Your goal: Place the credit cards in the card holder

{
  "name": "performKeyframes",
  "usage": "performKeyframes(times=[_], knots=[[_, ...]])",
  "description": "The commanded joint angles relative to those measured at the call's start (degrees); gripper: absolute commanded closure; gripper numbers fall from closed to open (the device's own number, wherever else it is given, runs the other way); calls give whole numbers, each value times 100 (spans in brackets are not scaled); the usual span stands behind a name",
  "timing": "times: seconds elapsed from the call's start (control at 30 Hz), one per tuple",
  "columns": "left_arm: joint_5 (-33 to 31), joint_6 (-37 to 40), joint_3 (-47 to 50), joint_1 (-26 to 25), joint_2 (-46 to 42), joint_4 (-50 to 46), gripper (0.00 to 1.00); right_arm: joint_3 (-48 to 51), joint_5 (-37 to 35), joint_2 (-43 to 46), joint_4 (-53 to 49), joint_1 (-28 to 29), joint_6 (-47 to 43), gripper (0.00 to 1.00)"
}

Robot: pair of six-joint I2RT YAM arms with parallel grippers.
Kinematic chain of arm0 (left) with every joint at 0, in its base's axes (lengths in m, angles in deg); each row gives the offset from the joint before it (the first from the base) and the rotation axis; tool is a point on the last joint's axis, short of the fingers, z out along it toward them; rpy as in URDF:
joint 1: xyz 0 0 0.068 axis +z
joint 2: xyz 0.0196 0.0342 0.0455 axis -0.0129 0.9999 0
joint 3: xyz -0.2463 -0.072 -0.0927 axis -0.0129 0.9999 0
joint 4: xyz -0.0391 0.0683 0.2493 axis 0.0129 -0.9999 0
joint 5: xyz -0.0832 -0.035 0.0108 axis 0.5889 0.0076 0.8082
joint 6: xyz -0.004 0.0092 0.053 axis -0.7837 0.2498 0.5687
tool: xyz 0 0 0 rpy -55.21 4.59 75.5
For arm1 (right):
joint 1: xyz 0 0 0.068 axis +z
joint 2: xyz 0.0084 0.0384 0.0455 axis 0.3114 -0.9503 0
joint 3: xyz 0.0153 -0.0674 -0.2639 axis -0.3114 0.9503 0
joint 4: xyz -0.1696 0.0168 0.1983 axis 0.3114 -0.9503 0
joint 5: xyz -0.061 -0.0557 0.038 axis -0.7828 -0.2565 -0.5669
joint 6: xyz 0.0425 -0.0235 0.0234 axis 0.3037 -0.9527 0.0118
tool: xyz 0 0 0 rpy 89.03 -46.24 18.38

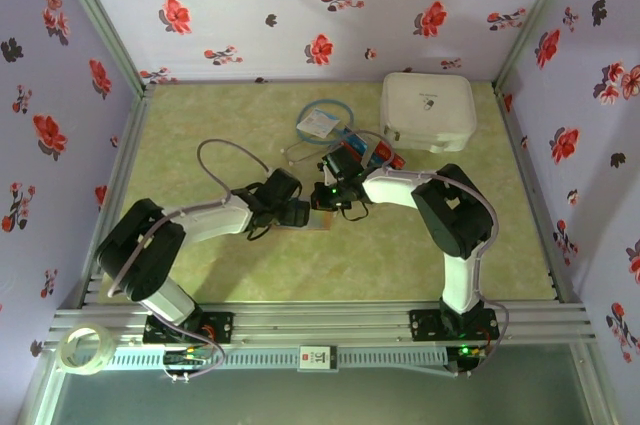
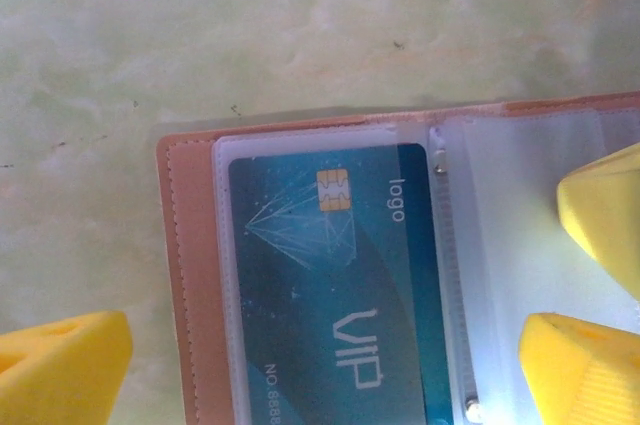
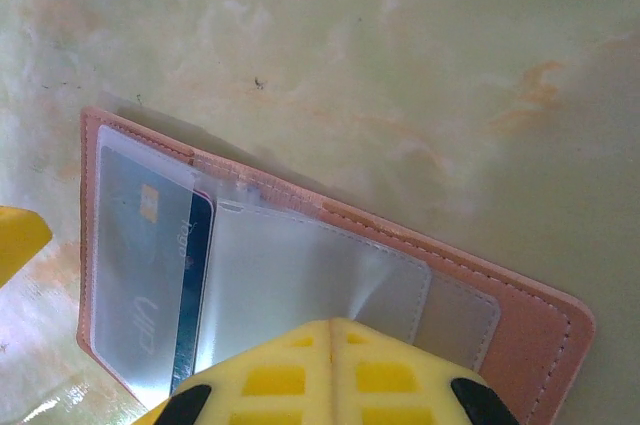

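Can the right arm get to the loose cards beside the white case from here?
Probably yes: the cards lie just beyond its wrist with nothing between, but the right gripper is shut over the card holder and must open first.

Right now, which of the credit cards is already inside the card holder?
The teal card marked VIP sits in a clear sleeve of the open card holder. The red and blue ones lie loose on the table beside the white case.
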Motion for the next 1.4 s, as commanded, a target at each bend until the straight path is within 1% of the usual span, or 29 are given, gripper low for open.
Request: performKeyframes(times=[0.0, 0.3, 0.43, 0.5, 0.6, 0.77, 1.17, 1.37], knots=[[-168, 109, 136, -76, 144, 115, 0, 40, 42, -125, 26, -11, 65, 100], [-336, 90, 240, -104, 297, 98, 0, -14, 41, 20, -40, -15, 60, 99], [-338, 62, 284, -106, 294, 124, 0, 26, -125, 376, -110, -68, 66, 77], [-340, 54, 292, -106, 281, 131, 0, 77, -218, 516, -142, -103, 80, 71], [-342, 53, 301, -120, 267, 134, 0, 159, -298, 607, -133, -133, 100, 68], [-346, 61, 301, -113, 263, 140, 0, 237, -304, 486, -58, -138, 157, 66], [-346, 52, 290, -126, 237, 143, 0, 260, -161, 84, 176, -134, 258, 66], [-345, 54, 268, -124, 234, 144, 0, 311, -27, 35, 310, -134, 350, 66]])
